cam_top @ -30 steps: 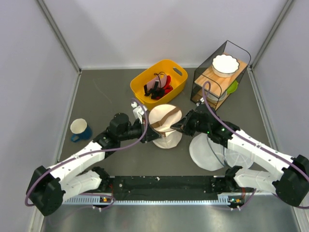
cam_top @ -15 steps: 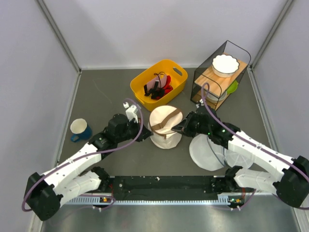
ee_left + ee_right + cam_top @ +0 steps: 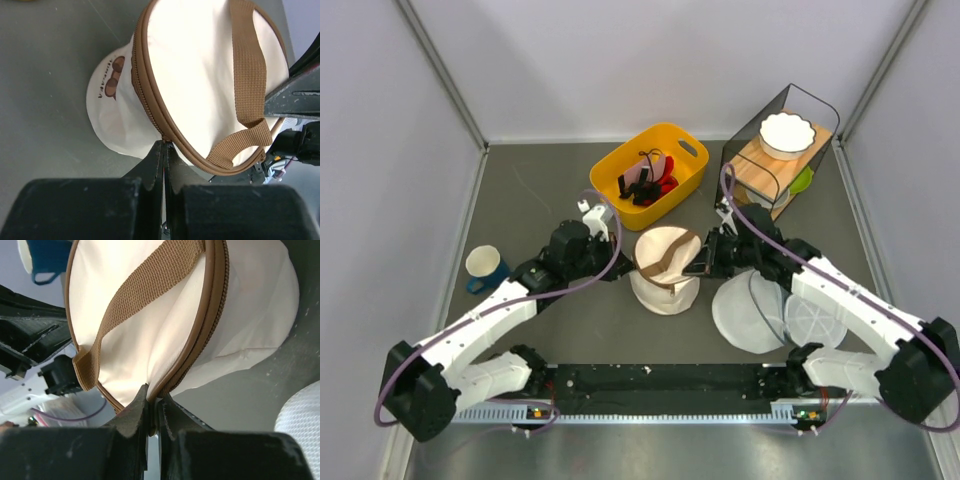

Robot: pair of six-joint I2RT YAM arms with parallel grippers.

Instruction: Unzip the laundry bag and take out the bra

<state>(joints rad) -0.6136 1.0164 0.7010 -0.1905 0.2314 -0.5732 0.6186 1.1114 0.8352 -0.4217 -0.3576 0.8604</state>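
Observation:
The cream laundry bag (image 3: 665, 262) stands mid-table, its lid tilted, with a brown zipper band and strap (image 3: 247, 60). Its brown logo (image 3: 114, 80) faces the left wrist view. My left gripper (image 3: 626, 268) is shut at the bag's left side, and its tips (image 3: 164, 145) pinch the zipper pull on the band. My right gripper (image 3: 698, 266) is shut on the lid's rim (image 3: 180, 365) at the bag's right side. The zipper looks closed in both wrist views. The bra is hidden.
A yellow basket (image 3: 692, 160) of black and red items stands behind the bag. A black wire rack (image 3: 745, 140) with a white bowl (image 3: 787, 134) is at the back right. A blue-and-white cup (image 3: 485, 268) is left. White mesh pouches (image 3: 750, 312) lie right of the bag.
My left gripper drew back from the bag, then returned to its left side from farther back. My right wrist swung toward the back. The bag's lid tilted and shifted slightly right.

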